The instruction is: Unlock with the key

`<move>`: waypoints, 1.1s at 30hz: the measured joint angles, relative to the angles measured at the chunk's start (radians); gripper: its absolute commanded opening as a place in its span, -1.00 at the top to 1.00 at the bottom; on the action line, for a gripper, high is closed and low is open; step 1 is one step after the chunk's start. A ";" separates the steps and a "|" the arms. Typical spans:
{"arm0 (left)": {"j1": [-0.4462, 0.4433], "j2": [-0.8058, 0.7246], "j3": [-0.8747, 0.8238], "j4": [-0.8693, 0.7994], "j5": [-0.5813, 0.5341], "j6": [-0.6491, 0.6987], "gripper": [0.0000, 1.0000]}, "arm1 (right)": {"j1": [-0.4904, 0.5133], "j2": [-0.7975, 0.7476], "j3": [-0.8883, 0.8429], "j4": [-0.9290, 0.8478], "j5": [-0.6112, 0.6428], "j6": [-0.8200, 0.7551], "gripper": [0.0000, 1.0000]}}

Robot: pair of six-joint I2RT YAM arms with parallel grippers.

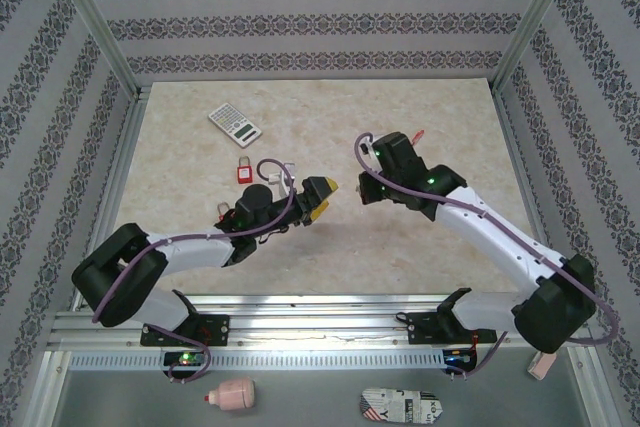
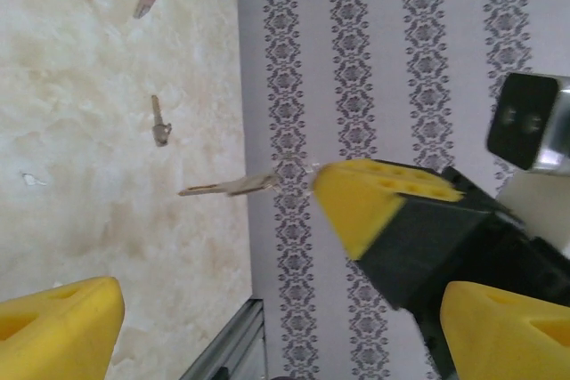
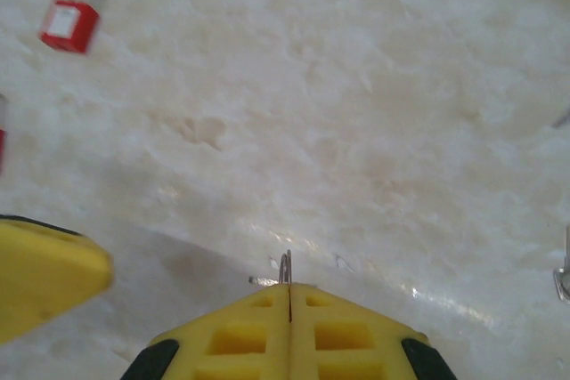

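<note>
**A:** What properties do we assume for the key [image 2: 224, 188]?

**B:** We treat it as light, rigid, thin, smooth metal. It should not bend, but we judge that it can slip or pivot between foam pads. We take hold at the wide head and leave the blade free for the lock.

**A:** Where is the key?

**B:** It is in the right gripper [image 2: 328, 190], over the middle of the table [image 1: 330, 267]. In the left wrist view the blade projects from the yellow fingertips toward 9 o'clock, and the broader end appears to sit at the pads. In the right wrist view a short metal end shows at 12 o'clock of the fingertip seam.

**A:** What is the state of the right gripper?

**B:** Its jaws are fully closed on the key, and the pads meet with no visible gap.

**A:** And the left gripper [image 2: 280, 295]?

**B:** Its jaws stand wide apart and hold nothing. In the top view the right gripper lies at about 3 o'clock from it, near but not touching.

**A:** Where is the lock?

**B:** The red padlock [image 1: 243, 169] lies on the table at about 10 o'clock from the left gripper, well apart from the key. Neither gripper touches it. A second key [image 2: 158, 122] lies loose on the table, and we do not confuse the two.
</note>
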 measured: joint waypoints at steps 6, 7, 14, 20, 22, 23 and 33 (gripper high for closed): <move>-0.021 0.132 -0.019 0.227 -0.007 -0.152 -0.89 | 0.023 -0.030 0.049 0.018 -0.032 0.027 1.00; -0.030 0.158 -0.019 0.264 -0.011 -0.188 -0.90 | 0.026 -0.030 0.055 0.023 -0.034 0.027 1.00; -0.090 0.246 -0.017 0.392 -0.066 -0.383 -0.95 | 0.046 -0.013 0.066 0.085 -0.034 0.027 1.00; -0.093 0.225 -0.004 0.433 -0.116 -0.472 -0.99 | 0.053 -0.012 0.016 0.178 -0.034 0.050 1.00; -0.093 0.225 0.003 0.438 -0.128 -0.490 -0.99 | 0.061 -0.012 -0.002 0.199 -0.035 0.060 1.00; -0.093 0.225 0.006 0.438 -0.134 -0.500 -0.99 | 0.066 -0.013 -0.010 0.211 -0.034 0.069 1.00; -0.093 0.242 0.043 0.454 -0.181 -0.557 -0.97 | 0.130 -0.119 -0.104 0.297 -0.007 0.133 1.00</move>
